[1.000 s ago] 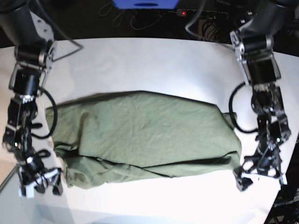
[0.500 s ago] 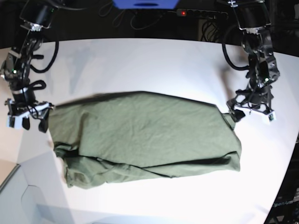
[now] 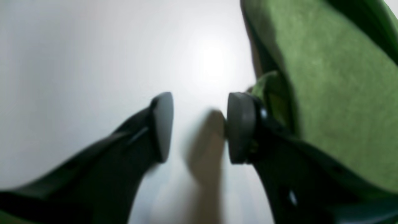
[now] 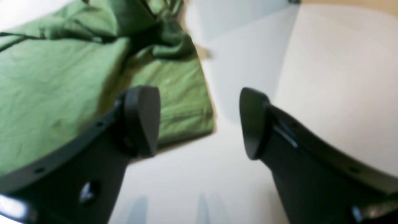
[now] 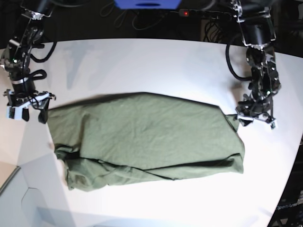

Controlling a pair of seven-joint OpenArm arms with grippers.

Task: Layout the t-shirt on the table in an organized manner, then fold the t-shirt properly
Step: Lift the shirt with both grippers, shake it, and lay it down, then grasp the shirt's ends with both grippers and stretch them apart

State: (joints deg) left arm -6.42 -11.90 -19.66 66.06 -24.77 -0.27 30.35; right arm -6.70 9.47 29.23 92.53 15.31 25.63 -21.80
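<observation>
Left gripper (image 3: 199, 127): I am narrowing its jaws beside the t-shirt (image 5: 147, 139) corner, nothing pinched yet.
Right gripper (image 4: 199, 123): staying spread above the table (image 5: 142, 61).

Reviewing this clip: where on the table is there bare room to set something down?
The table is bare in a wide band between the t-shirt and the far edge, and in a strip along the near edge. It is crowded at the shirt's far corners, where the left pincer and right pincer sit.

The green t-shirt (image 5: 147, 137) lies folded and wrinkly in the middle of the white table (image 5: 142, 61), bunched toward seven o'clock.
</observation>
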